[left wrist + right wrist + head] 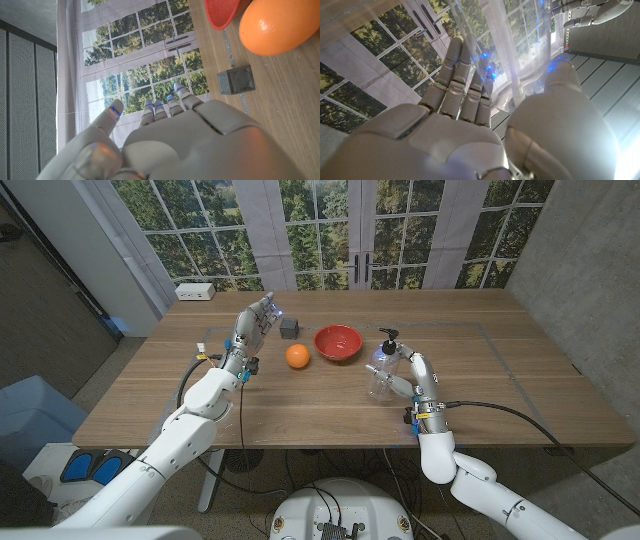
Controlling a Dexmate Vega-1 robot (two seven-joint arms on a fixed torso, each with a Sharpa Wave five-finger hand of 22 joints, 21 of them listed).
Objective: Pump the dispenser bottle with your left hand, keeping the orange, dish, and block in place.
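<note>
Both hands differ: right hand (405,378) fingers grasp the dispenser bottle (384,366), seen clear up close; left hand (256,319) fingers released.

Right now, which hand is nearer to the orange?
Left. The left hand is raised just beside the orange; the right hand holds the bottle to the right of the dish.

Dispenser bottles: I count one, clear with a black pump (385,366).
Oranges: one on my table (297,356).
Red dishes: one (338,341).
Dark blocks: one (289,328).
White boxes at the far table edge: one (195,292).
Robot hands I see: two, left (256,320) and right (408,372).
</note>
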